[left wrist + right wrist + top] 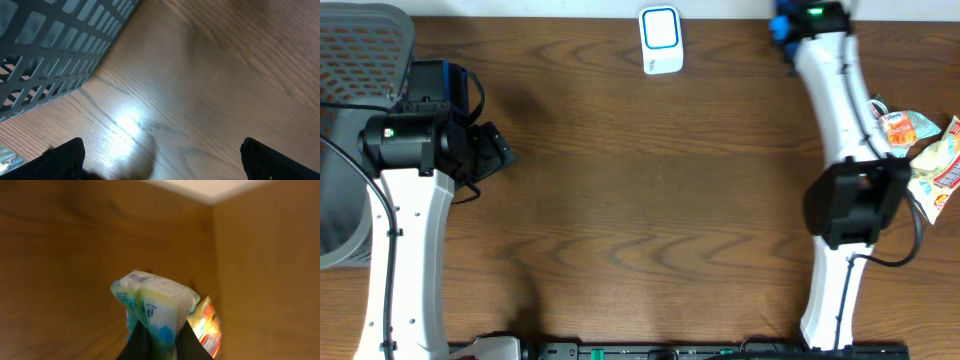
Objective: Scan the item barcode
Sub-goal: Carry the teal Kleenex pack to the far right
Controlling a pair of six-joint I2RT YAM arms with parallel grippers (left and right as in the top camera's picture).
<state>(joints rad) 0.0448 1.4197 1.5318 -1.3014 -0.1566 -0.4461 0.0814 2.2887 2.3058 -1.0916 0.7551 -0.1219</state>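
Pinching crinkly packet in clenched right gripper | left gripper released over wood-grain table beside lattice basket

Open tabletop spans between the left basket and right snack packets.

Wooden table with white scanner far-centre, grey basket left, snack packets right.

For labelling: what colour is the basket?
The basket is grey; the left wrist view shows it best.
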